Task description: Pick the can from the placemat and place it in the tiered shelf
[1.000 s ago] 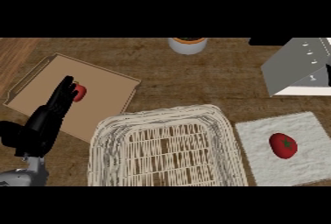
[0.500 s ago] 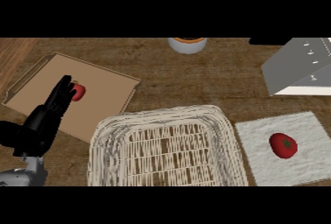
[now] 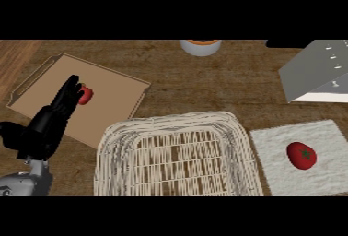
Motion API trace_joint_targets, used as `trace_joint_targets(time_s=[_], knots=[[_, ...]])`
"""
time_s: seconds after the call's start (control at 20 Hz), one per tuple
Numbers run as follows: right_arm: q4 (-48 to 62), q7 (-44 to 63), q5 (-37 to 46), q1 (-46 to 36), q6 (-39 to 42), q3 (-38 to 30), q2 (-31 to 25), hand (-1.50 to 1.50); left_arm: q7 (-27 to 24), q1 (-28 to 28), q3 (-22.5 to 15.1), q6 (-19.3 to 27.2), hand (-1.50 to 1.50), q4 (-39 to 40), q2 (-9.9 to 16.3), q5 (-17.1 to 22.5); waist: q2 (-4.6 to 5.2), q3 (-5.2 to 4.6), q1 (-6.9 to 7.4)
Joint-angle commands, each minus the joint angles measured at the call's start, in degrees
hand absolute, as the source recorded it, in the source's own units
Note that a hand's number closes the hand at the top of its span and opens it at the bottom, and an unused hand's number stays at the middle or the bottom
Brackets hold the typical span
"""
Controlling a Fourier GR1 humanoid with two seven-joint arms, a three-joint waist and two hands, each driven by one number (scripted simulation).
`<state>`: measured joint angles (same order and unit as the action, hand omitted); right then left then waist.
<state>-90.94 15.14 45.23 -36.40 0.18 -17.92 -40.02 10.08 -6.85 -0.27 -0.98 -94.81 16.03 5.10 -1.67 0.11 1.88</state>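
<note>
- The wicker basket sits low in the middle of the brown wooden tabletop, and everything else is placed from it.
- Up and to the left of the basket lies a flat tan tray with a raised rim, turned at an angle; its near corner comes close to the basket's left rim.
- On that tray, near its middle, rests a small red object; only a part of it shows, so I cannot tell what it is.
- The left hand, black, reaches over the tray from the basket's lower left, its fingers straight and laid together, not curled round anything.
- Its fingertips lie right against the left side of the red object; I cannot tell whether they truly touch it.
- The grey forearm shows at the lower left corner, well left of the basket.
- Just to the right of the basket lies a white cloth mat, with 1 red tomato on it.
- Up and to the right of the basket stands a grey metal shelf, apart from the mat.
- Straight above the basket, at the far edge, stands a white cup with an orange top.
</note>
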Motion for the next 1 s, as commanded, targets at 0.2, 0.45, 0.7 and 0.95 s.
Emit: trace_joint_targets(time_s=[0.2,0.45,0.7,0.95], knots=[[14.78,-14.16,-3.62,-7.55,-5.79,-0.23,-0.07,1.5,-1.69,5.63,-1.41,0.41,0.0,-3.81,-1.76,-1.59,1.72,-0.08,-0.34],[24.11,-20.31,-5.57,-11.81,-0.12,0.56,-3.89,1.5,1.07,0.37,2.01,-0.78,0.0,-0.55,0.16,0.36,1.86,-0.1,-1.03],[30.29,-24.91,-1.58,-12.45,4.81,6.92,-5.38,1.5,-0.11,0.36,0.36,-0.08,0.0,0.2,-1.25,-1.37,2.12,-0.12,-0.62],[33.12,-27.35,-0.15,-9.49,4.23,8.56,-3.44,1.5,-0.41,4.69,-0.74,0.45,0.0,-2.75,-2.37,-2.51,1.76,-0.1,-0.86]])
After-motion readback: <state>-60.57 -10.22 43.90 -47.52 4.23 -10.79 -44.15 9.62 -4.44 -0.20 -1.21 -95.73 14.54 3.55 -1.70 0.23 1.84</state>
